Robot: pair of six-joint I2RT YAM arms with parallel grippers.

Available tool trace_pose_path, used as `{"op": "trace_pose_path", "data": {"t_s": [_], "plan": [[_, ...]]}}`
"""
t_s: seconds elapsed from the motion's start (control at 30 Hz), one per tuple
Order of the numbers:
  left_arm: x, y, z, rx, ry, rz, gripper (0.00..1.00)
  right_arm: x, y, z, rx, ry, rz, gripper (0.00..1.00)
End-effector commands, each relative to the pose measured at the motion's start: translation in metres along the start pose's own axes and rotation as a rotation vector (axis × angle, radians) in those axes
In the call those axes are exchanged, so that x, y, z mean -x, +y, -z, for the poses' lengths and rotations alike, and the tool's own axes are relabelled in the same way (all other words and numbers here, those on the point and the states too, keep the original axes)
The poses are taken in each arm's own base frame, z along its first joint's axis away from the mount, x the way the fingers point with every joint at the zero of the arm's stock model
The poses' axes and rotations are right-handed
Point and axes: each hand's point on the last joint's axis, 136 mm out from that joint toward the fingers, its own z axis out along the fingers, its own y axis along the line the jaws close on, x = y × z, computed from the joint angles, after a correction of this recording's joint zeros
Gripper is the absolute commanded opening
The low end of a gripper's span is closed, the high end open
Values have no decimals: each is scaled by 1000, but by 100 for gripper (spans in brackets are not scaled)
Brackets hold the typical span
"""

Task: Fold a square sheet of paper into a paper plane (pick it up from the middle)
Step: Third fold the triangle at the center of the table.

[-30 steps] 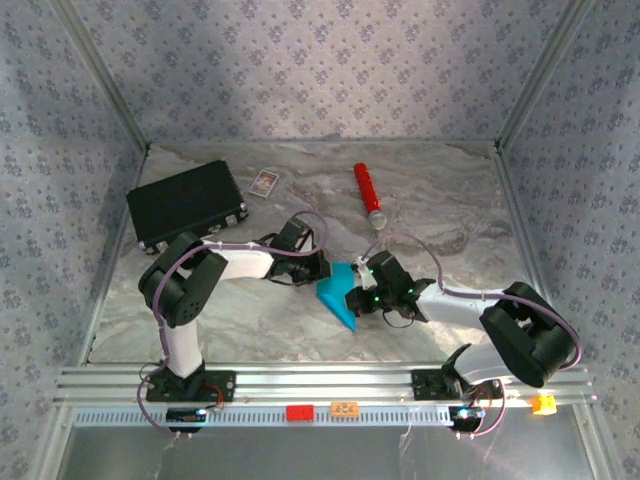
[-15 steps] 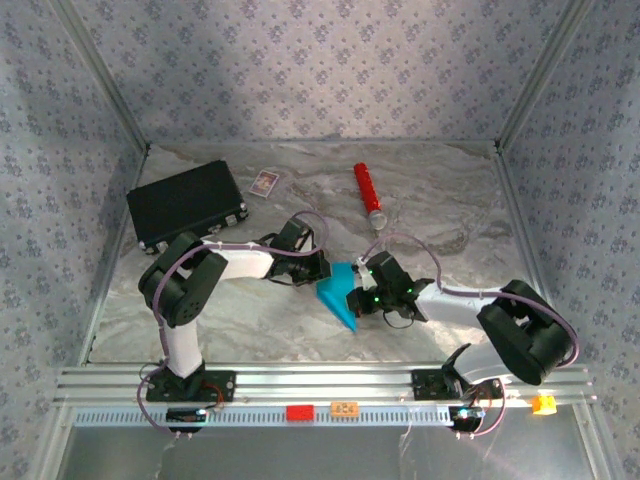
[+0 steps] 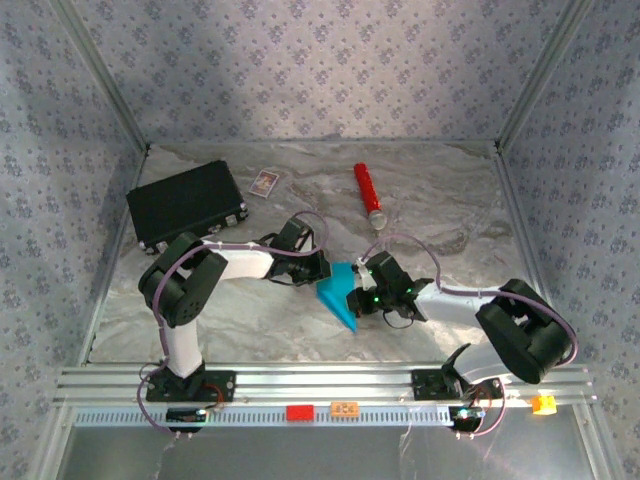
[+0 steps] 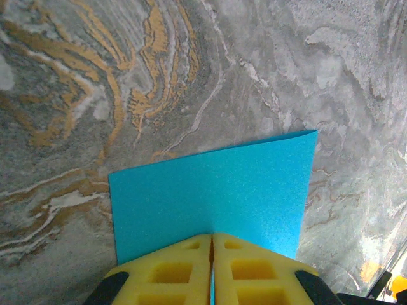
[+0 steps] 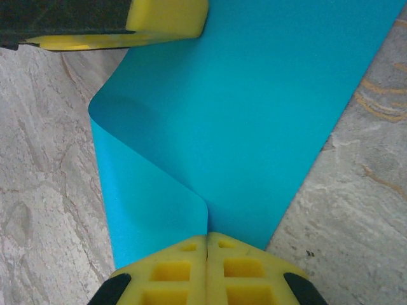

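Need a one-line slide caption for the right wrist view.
Right pincer shut on the curled cyan-blue sheet of paper, marble table beneath.

Top view: soft, even overhead light with a paler patch on the back wall [image 3: 250,80]; detail slightly coarse. Left wrist view: table [image 4: 95,95] ahead of the left gripper [image 4: 212,236] crisp, square sheet of paper [image 4: 216,184] evenly bright. Right wrist view: soft shadow (inside the paper's curl) ahead-left of the right gripper [image 5: 207,237]; its fingertips [image 5: 178,257] mildly blurred.
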Motion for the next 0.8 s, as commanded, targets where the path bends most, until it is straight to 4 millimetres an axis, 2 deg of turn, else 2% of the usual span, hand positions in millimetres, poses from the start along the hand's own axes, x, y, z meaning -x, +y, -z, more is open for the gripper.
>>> {"op": "trace_pose_path", "data": {"t_s": [0.0, 0.37, 0.77], "plan": [[-3, 12, 0, 42, 10, 9, 9, 6, 0, 0, -19, -8, -13, 0], [-4, 11, -2, 37, 14, 9, 9, 10, 4, 0, -9, -12, -8, 0], [-3, 11, -2, 36, 14, 10, 9, 3, -1, -2, -20, 11, -20, 0]]}}
